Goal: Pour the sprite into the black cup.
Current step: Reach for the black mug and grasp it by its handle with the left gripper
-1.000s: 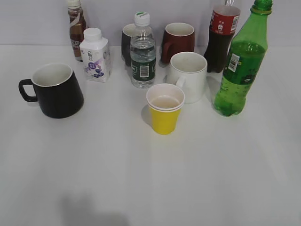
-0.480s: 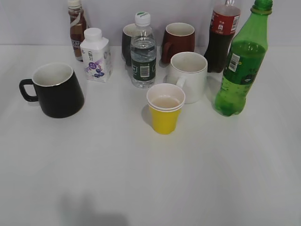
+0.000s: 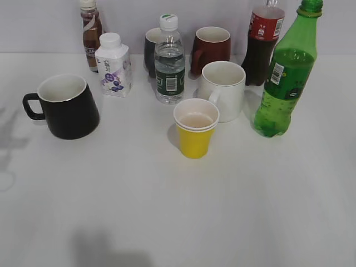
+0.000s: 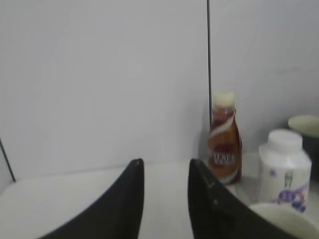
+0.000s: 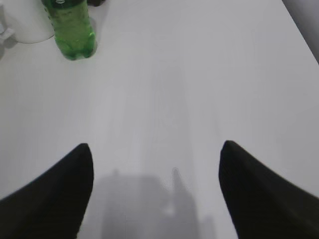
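Note:
The sprite (image 3: pixel 285 78), a tall green bottle, stands upright at the right of the table; its lower part shows at the top left of the right wrist view (image 5: pixel 70 27). The black cup (image 3: pixel 67 108) stands at the left, handle to the left, white inside; its pale rim shows at the bottom right of the left wrist view (image 4: pixel 281 215). Neither gripper shows in the exterior view. My left gripper (image 4: pixel 166 167) is open and empty, left of the cup. My right gripper (image 5: pixel 156 152) is wide open and empty over bare table, well short of the sprite.
A yellow paper cup (image 3: pixel 195 130) stands in the middle, a white mug (image 3: pixel 222 89) behind it. At the back stand a coffee bottle (image 3: pixel 90 33), white milk bottle (image 3: pixel 113 64), clear water bottle (image 3: pixel 169 61), dark mug (image 3: pixel 150 50), dark red mug (image 3: pixel 211 49) and cola bottle (image 3: pixel 263 41).
A faint shadow has appeared at the table's left edge in the exterior view. The objects have not moved.

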